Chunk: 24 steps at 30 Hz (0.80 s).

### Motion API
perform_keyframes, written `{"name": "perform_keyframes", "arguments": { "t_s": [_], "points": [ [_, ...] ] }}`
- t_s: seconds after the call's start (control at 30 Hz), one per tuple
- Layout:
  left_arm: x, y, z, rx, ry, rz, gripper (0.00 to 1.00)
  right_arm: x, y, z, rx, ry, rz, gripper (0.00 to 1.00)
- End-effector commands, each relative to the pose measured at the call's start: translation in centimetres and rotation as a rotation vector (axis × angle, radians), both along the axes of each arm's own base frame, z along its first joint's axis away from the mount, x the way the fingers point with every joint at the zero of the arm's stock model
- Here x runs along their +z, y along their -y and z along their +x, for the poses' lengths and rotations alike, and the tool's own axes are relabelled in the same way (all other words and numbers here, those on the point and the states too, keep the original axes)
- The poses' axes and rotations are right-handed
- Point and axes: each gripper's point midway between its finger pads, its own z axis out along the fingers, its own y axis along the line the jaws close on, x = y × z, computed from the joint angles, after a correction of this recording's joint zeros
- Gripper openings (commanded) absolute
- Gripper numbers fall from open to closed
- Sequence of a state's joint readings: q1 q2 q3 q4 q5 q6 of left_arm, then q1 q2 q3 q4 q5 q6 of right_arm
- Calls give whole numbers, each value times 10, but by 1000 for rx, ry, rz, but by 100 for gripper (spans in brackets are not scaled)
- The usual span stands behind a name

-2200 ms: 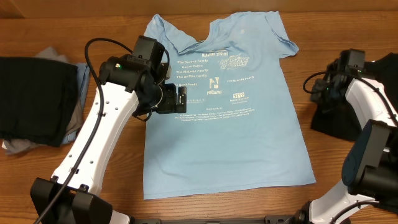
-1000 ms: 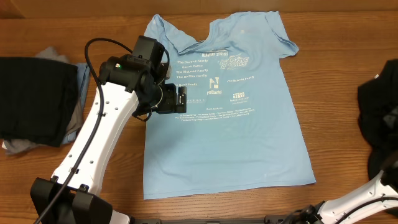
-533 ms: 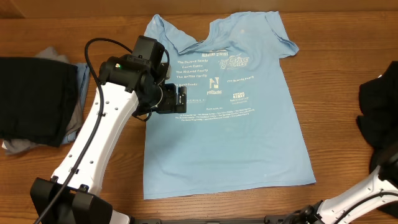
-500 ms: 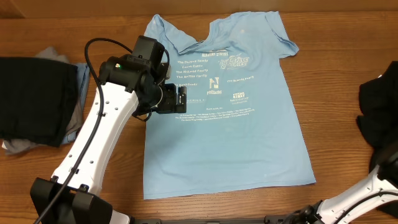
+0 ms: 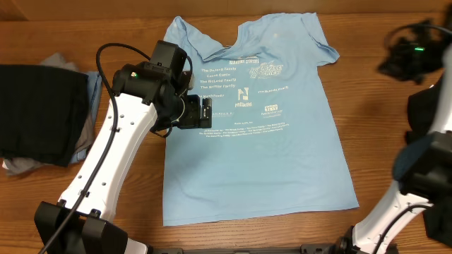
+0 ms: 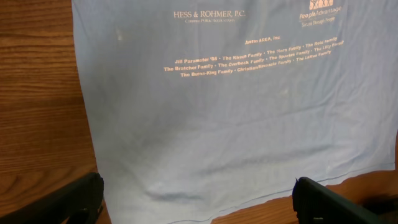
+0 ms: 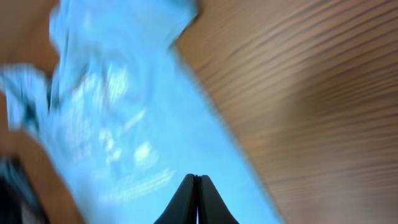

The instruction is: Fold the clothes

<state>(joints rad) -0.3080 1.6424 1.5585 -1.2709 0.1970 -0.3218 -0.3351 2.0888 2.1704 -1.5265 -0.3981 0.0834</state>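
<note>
while the light blue t-shirt [image 5: 258, 120] lies flat on the table [image 5: 374, 120], lettering up, my left gripper [image 6: 199, 208] hangs over its left side with the jaws wide apart and empty. my right gripper [image 7: 196, 186] is closed on nothing, near the right sleeve. for a clean first fold, i think i should pinch both layers at the edge and carry them straight to the middle. i can read "hess & rohmer, p.c." and "peopleadvantage".
</note>
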Motion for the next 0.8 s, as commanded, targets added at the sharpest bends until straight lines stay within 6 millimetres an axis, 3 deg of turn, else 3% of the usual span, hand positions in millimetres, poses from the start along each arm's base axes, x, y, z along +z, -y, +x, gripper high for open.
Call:
{"name": "perform_keyframes", "arguments": {
  "t_s": [0.0, 0.07, 0.3, 0.57, 0.77],
  "points": [
    [0, 2, 1, -16, 7, 6, 100, -1, -59, -14, 103, -73, 35, 4],
    [0, 2, 1, -16, 7, 6, 100, -10, -85, -25, 152, -141, 29, 4],
    [0, 2, 1, -16, 7, 6, 100, -47, -115, -57, 49, -379, -72, 4],
    [0, 2, 1, -16, 7, 6, 100, -104, -121, -116, -58, -671, -97, 4],
    [0, 2, 1, -16, 7, 6, 100, -129, -117, -145, -73, -779, -127, 4]
  ]
}}
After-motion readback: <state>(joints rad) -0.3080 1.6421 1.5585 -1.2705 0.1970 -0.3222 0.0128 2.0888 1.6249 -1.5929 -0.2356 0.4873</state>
